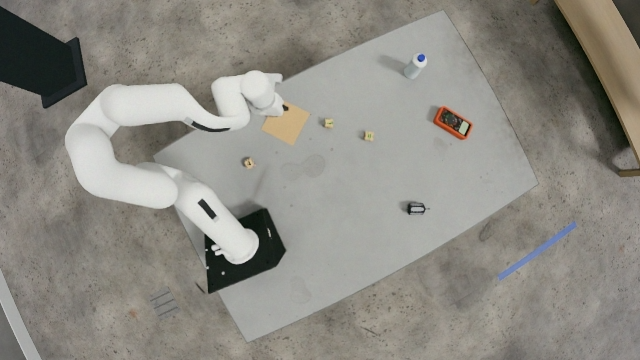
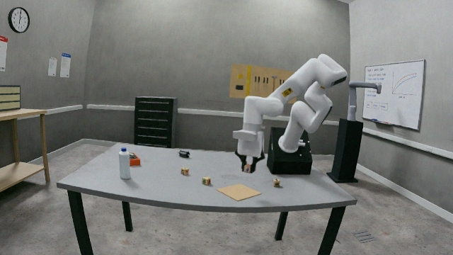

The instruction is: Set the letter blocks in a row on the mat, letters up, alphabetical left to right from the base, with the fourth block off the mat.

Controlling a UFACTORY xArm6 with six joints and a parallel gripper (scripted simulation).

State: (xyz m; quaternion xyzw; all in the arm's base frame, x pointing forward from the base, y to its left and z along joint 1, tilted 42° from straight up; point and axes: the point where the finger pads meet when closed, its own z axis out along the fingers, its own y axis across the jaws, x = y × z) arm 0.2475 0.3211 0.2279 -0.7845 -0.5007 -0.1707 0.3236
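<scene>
A tan mat [image 1: 286, 123] lies on the grey table; it also shows in the exterior view [image 2: 238, 192]. My gripper [image 2: 248, 166] is shut on a small wooden letter block [image 2: 247, 168] and holds it in the air above the table, over the mat's edge nearest my wrist [image 1: 282, 107]. In the top view the wrist hides the held block. Three more blocks sit on the table off the mat: one [image 1: 328, 123] just right of the mat, one [image 1: 368, 135] further right, and one [image 1: 248, 162] nearer my base. Their letters are too small to read.
A white bottle with a blue cap [image 1: 415, 66] stands at the far end of the table. An orange meter [image 1: 452, 122] lies near it. A small black object [image 1: 415, 208] lies at the right side. My black base box [image 1: 245, 250] sits on the table corner.
</scene>
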